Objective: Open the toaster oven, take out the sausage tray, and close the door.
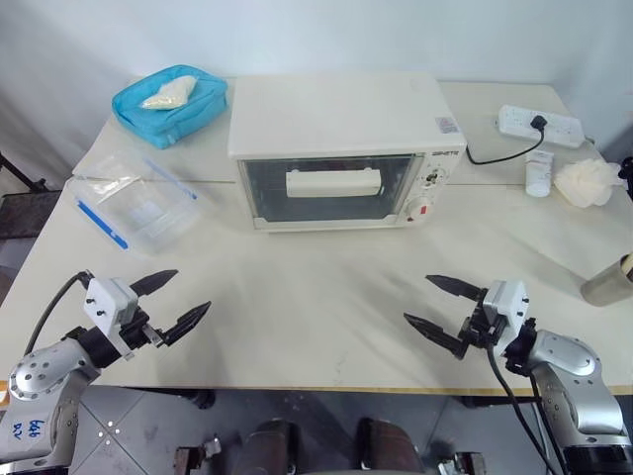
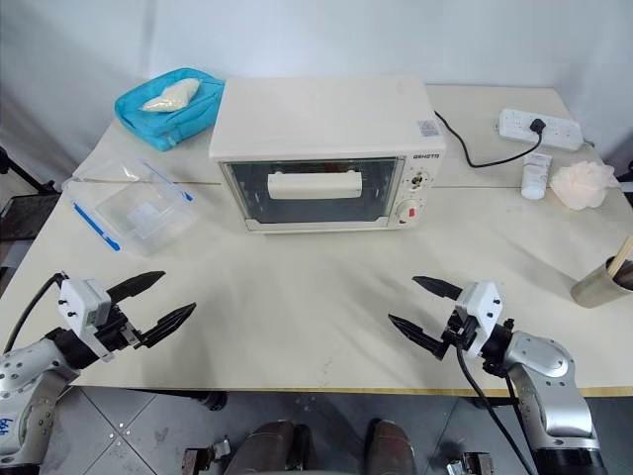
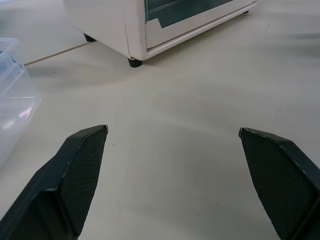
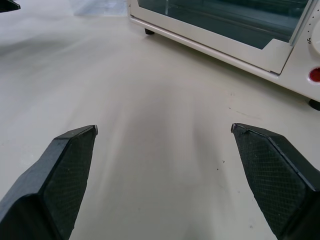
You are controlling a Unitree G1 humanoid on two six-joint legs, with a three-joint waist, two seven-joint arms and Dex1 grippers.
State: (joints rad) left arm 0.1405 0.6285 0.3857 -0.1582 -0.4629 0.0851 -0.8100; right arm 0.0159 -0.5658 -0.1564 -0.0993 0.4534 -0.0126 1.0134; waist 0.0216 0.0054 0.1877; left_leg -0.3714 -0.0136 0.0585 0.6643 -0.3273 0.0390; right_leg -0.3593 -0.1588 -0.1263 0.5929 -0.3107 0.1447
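From the head views, the toaster oven (image 1: 341, 148) is seen at the far middle of the desk (image 1: 316, 297), long axis running left-right, its shut door (image 1: 329, 188) facing the near edge. In the wrist views, the left end effector (image 3: 172, 132) and right end effector (image 4: 164, 127) are spread wide, empty.

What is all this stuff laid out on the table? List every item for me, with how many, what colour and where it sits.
toaster oven: one, cream-white, middle back of the table, door shut
clear plastic container: one, see-through with blue strip, left of the oven
blue pouch: one, light blue, back left corner, something white on top
power strip: one, white, back right, black plug in it
small bottle: one, white, right of the oven
puffy ball: one, white, beside the bottle
cup: one, metal-grey, right edge
left gripper: one, black, open, front left
right gripper: one, black, open, front right
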